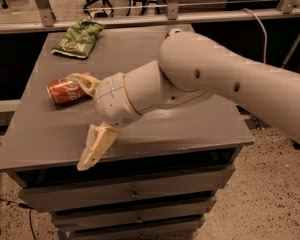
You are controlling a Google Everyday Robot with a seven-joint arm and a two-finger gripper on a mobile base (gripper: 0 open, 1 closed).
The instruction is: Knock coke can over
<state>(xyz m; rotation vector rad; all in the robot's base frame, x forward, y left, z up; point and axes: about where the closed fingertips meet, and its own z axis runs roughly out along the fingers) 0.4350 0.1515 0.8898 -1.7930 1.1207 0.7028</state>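
The coke can (64,91) is red with white lettering and lies on its side on the left part of the grey table top (190,129). My gripper (78,121) is open just right of the can. Its upper finger (84,80) rests against the can's right end, over its top side. Its lower finger (96,145) hangs out past the table's front edge. My bulky white arm (215,79) comes in from the right across the table.
A green chip bag (79,39) lies at the back left corner. The table is a cabinet with drawers (135,196) below. A railing (140,19) and a cable (260,29) run behind it. Speckled floor (270,194) lies to the right.
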